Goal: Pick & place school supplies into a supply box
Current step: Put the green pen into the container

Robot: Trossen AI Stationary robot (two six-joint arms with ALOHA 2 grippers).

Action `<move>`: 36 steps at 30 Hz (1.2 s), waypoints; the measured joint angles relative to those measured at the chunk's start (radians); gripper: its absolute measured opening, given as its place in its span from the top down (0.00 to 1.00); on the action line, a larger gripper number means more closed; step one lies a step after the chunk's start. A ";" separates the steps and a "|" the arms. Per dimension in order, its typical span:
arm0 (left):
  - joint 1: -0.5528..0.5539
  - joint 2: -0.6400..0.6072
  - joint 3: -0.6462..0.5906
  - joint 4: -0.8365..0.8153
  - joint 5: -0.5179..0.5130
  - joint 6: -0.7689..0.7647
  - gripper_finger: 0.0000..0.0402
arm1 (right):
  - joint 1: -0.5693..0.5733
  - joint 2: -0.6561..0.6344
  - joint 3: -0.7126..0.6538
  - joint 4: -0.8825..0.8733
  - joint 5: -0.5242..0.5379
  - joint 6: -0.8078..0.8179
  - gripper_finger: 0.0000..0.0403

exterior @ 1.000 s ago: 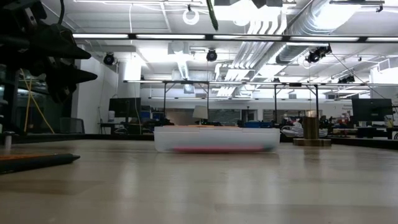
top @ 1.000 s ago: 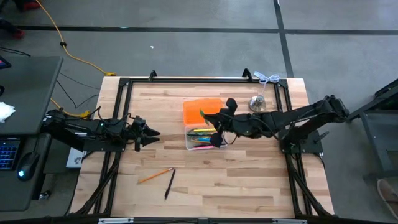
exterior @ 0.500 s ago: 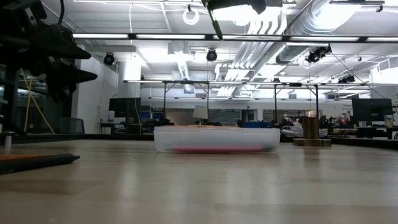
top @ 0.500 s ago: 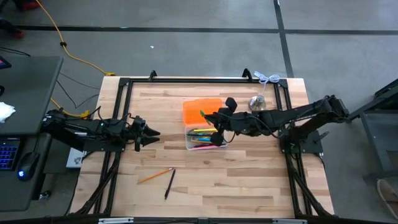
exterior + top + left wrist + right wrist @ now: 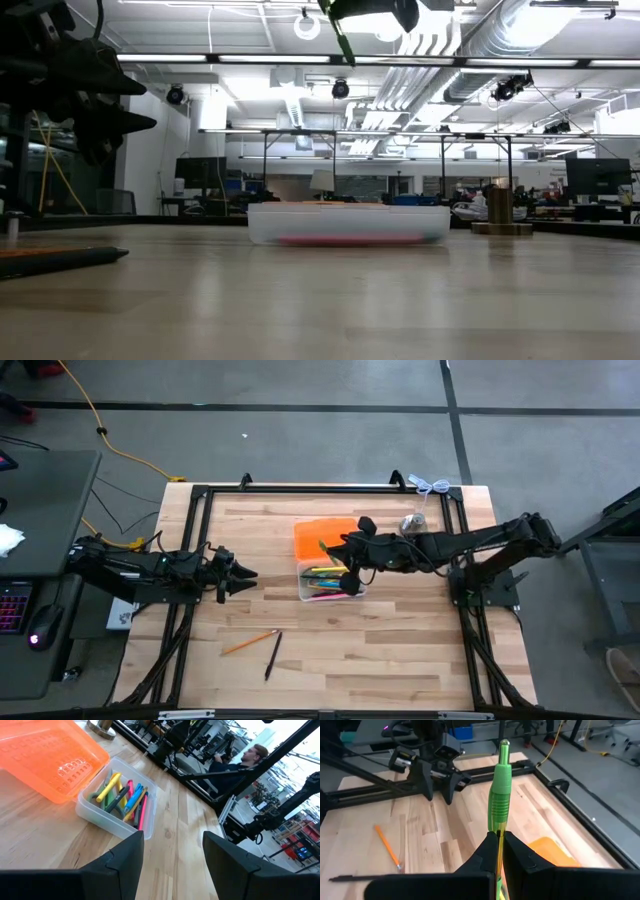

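While the right gripper (image 5: 337,550) pinches a green pen (image 5: 499,795) at frame centre, the supply box (image 5: 331,580) lies directly beneath it, long axis left-right; pen tilt probably steep. Left gripper (image 5: 243,574) waits spread at frame left, farther off.

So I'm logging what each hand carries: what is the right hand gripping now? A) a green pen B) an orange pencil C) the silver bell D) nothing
A: the right hand is shut on a green pen, held above the supply box.
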 joint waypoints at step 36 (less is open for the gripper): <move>0.000 0.000 0.000 0.000 -0.042 0.005 0.42 | -0.130 0.494 0.524 -0.711 -0.349 0.018 1.00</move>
